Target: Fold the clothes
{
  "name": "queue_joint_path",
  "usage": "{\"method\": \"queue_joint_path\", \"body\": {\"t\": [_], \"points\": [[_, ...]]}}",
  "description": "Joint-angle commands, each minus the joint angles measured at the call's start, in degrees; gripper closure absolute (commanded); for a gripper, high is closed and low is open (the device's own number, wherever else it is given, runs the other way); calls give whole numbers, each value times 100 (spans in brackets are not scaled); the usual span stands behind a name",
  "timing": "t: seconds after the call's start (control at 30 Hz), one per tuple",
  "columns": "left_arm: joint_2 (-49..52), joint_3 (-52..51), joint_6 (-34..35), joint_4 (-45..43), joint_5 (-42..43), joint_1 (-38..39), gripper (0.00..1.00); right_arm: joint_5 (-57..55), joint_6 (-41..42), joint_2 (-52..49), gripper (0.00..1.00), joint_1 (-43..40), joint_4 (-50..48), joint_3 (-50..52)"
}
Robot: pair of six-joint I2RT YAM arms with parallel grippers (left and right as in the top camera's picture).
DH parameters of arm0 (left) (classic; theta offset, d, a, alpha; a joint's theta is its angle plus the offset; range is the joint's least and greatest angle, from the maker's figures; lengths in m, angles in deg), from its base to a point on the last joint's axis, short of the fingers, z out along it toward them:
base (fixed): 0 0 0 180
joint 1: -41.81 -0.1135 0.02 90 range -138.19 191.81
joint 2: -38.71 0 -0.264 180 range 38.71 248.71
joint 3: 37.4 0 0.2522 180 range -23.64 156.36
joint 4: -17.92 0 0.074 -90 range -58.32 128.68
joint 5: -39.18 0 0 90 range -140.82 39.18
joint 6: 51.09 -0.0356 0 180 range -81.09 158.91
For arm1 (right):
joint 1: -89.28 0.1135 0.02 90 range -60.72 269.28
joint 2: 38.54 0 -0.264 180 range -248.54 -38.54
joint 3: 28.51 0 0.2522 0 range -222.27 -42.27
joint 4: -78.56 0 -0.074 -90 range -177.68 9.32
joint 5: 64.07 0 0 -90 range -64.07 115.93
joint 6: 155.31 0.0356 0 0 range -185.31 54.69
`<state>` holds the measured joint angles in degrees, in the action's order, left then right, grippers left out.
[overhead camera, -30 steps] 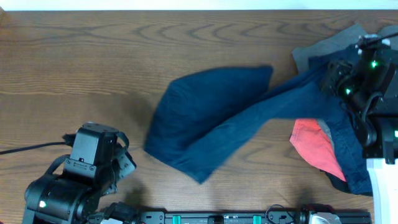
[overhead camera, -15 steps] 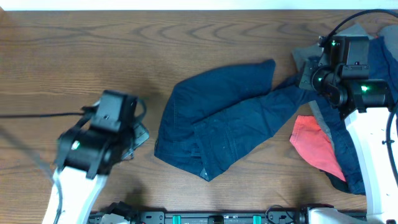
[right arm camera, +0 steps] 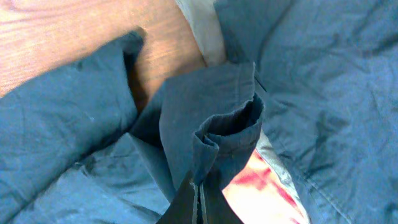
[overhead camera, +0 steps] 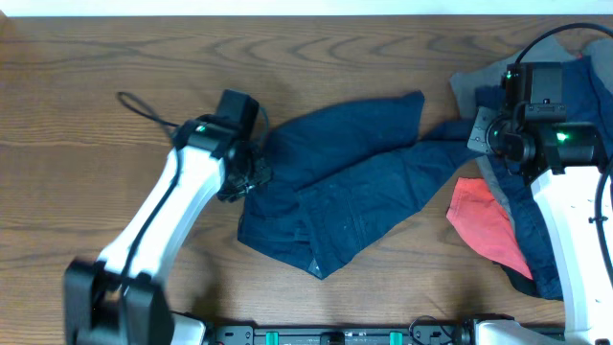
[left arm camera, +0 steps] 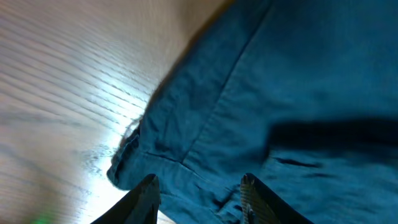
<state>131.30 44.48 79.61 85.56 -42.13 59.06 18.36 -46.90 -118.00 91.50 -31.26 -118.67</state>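
The dark navy shorts [overhead camera: 345,182] lie crumpled in the middle of the table, one leg stretching right. My left gripper [overhead camera: 251,172] is open and hovers just over the shorts' left edge. In the left wrist view its fingers [left arm camera: 199,186] straddle the hem of the navy cloth [left arm camera: 280,74], with bare wood to the left. My right gripper [overhead camera: 484,129] is shut on a folded hem of the shorts' right leg [right arm camera: 211,99]. Its closed fingertips [right arm camera: 200,186] pinch the cloth a little above the pile.
A pile of other clothes lies at the right edge: a red piece [overhead camera: 484,225], a grey piece [overhead camera: 479,81] and another navy garment [overhead camera: 541,240]. The red piece also shows in the right wrist view [right arm camera: 261,177]. Bare wooden table [overhead camera: 115,77] extends to the left.
My left arm has swung from the front left up and right to the shorts' left edge. The right gripper has stayed near the pile, holding the leg; the shorts have settled flatter.
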Motion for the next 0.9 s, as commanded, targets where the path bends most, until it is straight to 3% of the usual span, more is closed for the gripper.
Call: {"method": "queue_joint_path", "body": {"t": [0.0, 0.1, 0.3, 0.53, 0.87], "points": [[490, -46, -212, 125, 181, -20, 54, -168, 129, 46, 99, -24, 120, -63], [901, -46, -212, 225, 190, -20, 54, -166, 129, 46, 99, -103, 216, -63], [1320, -46, -800, 289, 1187, -2, 76, -168, 129, 46, 99, -164, 249, -63], [1388, -258, -837, 354, 798, 20, 76, -164, 133, 46, 99, -188, 343, -63], [1427, -1132, -944, -898, 459, -146, 73, -22, 192, 46, 99, -177, 505, -63]]}}
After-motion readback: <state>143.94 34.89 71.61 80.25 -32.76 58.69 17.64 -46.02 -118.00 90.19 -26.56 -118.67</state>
